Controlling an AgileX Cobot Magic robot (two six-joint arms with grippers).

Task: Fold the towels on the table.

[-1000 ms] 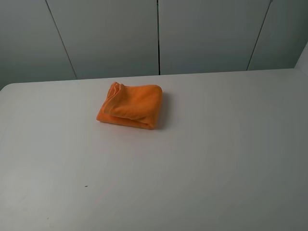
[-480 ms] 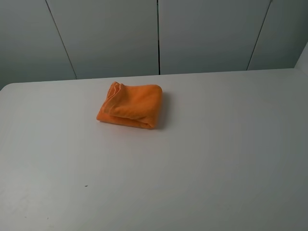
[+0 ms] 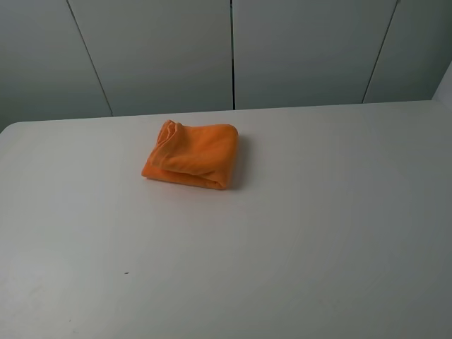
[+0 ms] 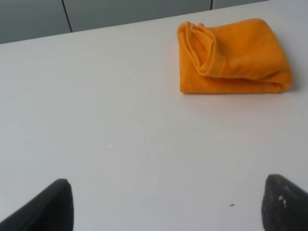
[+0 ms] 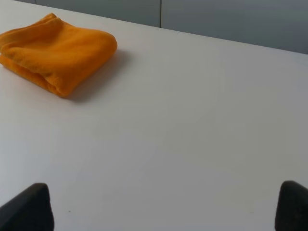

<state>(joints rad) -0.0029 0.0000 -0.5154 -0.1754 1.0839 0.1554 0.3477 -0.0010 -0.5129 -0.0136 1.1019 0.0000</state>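
**Towel folded on the bench, both tools wide open**

Towel (image 3: pixel 189 157): bright orange terry cloth, folded into a thick compact bundle. Lies flat on the white bench (image 3: pixel 296 233), toward the far edge and left of the middle in the high view. Shows layered hems stacked at its far left corner and a rounded fold along its right and near sides. Casts a soft shadow on the bench along its right side. Touched by nothing.

Seen again from the left wrist camera (image 4: pixel 232 57), with the looped edges facing the camera and the smooth fold on the opposite side. Seen from the right wrist camera (image 5: pixel 54 53) as a plump wedge, folded edge nearest.

Left tool (image 4: pixel 168 207): only two dark fingertips (image 4: pixel 50 207) visible at the edge of the wrist picture, spread wide apart, holding nothing, well short of the towel. Right tool (image 5: pixel 163 207): likewise two dark fingertips (image 5: pixel 30 207) set far apart, empty, well apart from the towel. Neither tool visible in the high view.

Behind the bench: grey wall panels (image 3: pixel 162 53) split by dark vertical seams.
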